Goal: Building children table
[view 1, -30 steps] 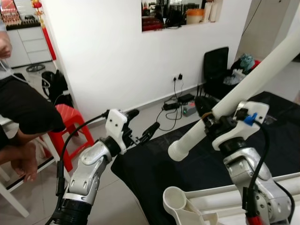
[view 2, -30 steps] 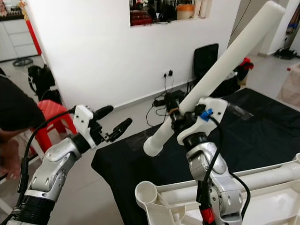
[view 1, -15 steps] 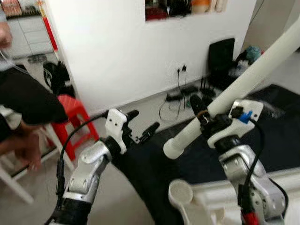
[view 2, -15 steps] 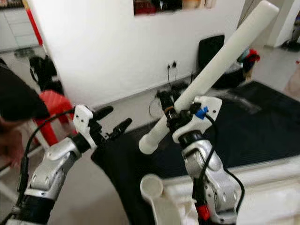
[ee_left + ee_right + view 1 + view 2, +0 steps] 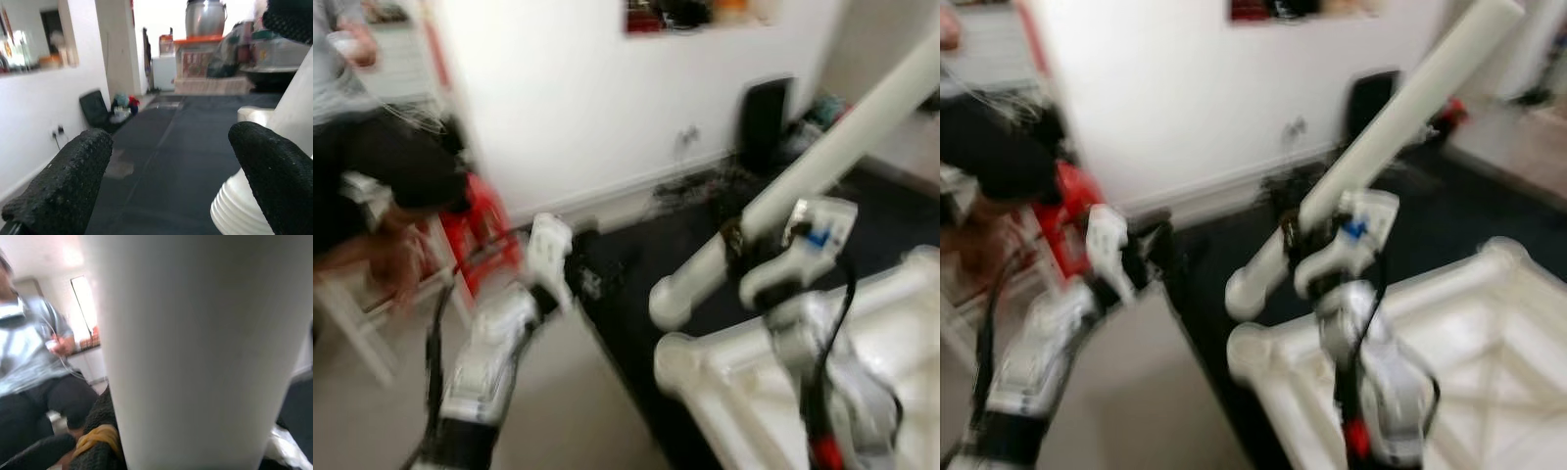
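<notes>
My right gripper (image 5: pixel 749 257) is shut on a long white table leg (image 5: pixel 842 147), which slants from high on the right down to its lower end (image 5: pixel 670 300). That end hangs just above the corner socket (image 5: pixel 676 358) of the upturned white table frame (image 5: pixel 886 323). The right wrist view has the leg (image 5: pixel 195 347) close up, with a black finger (image 5: pixel 100 431) against it. My left gripper (image 5: pixel 579 262) is raised to the left of the leg, open with nothing in it. In the left wrist view its fingers (image 5: pixel 63 181) stand wide apart, facing the leg's ridged end (image 5: pixel 244 210).
A black cloth (image 5: pixel 626 294) covers a raised table under the frame. A person (image 5: pixel 372 157) sits on a white stool at the left, beside a red stool (image 5: pixel 480 230). A white wall with cables and a black chair (image 5: pixel 764 113) stands behind.
The camera has swung and tipped down and the picture is now blurred. The table frame looms larger. The leg's lower end is nearer the frame's corner. Both arms keep their pose.
</notes>
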You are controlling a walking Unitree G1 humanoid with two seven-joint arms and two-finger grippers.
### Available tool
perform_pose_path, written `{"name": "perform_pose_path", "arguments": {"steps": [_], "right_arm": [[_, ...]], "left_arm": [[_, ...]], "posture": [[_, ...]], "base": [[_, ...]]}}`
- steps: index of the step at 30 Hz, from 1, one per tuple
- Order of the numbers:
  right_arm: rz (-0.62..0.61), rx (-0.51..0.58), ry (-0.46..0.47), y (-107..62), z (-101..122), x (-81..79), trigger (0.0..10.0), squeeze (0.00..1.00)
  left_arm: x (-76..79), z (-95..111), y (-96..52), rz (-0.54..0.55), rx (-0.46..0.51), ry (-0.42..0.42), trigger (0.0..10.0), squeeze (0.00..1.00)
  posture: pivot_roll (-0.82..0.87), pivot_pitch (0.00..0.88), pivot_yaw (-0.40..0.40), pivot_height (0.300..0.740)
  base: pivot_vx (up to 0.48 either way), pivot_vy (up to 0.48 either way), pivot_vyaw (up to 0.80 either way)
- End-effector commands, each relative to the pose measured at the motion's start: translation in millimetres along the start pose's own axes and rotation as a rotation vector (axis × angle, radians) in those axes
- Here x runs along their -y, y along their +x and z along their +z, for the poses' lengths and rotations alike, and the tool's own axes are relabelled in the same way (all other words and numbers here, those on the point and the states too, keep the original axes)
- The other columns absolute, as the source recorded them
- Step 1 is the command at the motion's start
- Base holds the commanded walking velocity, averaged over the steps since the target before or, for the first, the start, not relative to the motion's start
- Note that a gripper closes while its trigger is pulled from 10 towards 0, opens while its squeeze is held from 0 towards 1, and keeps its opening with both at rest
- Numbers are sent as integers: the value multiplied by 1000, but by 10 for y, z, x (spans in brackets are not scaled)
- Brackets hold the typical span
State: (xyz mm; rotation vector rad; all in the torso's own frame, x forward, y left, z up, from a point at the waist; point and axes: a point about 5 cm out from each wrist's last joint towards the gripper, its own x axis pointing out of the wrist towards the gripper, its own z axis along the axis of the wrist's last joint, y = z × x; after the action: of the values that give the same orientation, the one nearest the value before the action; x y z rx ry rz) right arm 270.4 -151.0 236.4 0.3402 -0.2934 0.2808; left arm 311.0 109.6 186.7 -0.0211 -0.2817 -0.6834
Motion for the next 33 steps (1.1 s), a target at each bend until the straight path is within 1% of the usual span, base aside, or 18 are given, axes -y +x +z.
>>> {"name": "perform_pose_path", "arguments": {"steps": [1, 11, 12, 14, 16, 19, 22, 26, 27, 28, 29, 30, 33], "right_arm": [[17, 20, -3, 19, 36, -35, 0, 0], [17, 29, 3, 12, 44, -42, 0, 0], [9, 60, 2, 12, 82, -46, 0, 0], [9, 60, 2, 12, 82, -46, 0, 0], [3, 75, -9, 13, 104, -44, 0, 0], [-9, 122, -84, 22, 189, -47, 0, 0], [-7, 126, -104, 18, 202, -65, 0, 0], [-8, 124, -105, 16, 200, -69, 0, 0], [-15, 113, -97, 7, 186, -67, 1725, 0], [-15, 113, -97, 7, 186, -67, 1725, 0], [-19, 105, -89, -1, 173, -69, 667, 0], [-16, 101, -80, -7, 163, -80, 196, 0], [-10, 99, -74, -9, 157, -91, 0, 0]], "left_arm": [[-31, 1, -15, 9, -6, 6, 10000, 0], [-55, 19, -13, 18, -1, 11, 10000, 0], [-77, 37, -13, 27, 3, 17, 10000, 0], [-77, 37, -13, 27, 3, 17, 10000, 0], [-81, 42, -12, 29, 4, 19, 10000, 0], [-67, 52, -10, 25, 10, 25, 10000, 0], [-56, 55, -8, 23, 14, 17, 10000, 0], [-54, 55, -8, 23, 16, 13, 10000, 0], [-55, 52, -7, 22, 12, -3, 10000, 0], [-55, 52, -7, 22, 12, -3, 10000, 0], [-59, 58, -7, 22, 15, -17, 10000, 0], [-65, 63, -6, 23, 16, -24, 10000, 0], [-67, 67, -5, 22, 16, -27, 10000, 0]], "posture": [[4, 0, -16, 740], [4, 0, -13, 740], [5, 0, -14, 740], [5, 0, -14, 740], [5, 0, -15, 740], [1, 0, -14, 740], [0, 0, -15, 740], [0, 0, -15, 740], [0, 0, -14, 740], [0, 0, -14, 740], [-1, 0, -14, 740], [0, 0, -14, 740], [0, 0, -14, 740]], "base": [[0, 0, 0], [0, 0, 0], [0, 0, 0], [0, 0, 0], [0, 0, 0], [0, 0, 0], [0, 0, 0], [0, 0, 0], [0, 476, -800], [0, 476, -800], [0, 476, -800], [0, 476, -800], [0, 476, -800]]}}
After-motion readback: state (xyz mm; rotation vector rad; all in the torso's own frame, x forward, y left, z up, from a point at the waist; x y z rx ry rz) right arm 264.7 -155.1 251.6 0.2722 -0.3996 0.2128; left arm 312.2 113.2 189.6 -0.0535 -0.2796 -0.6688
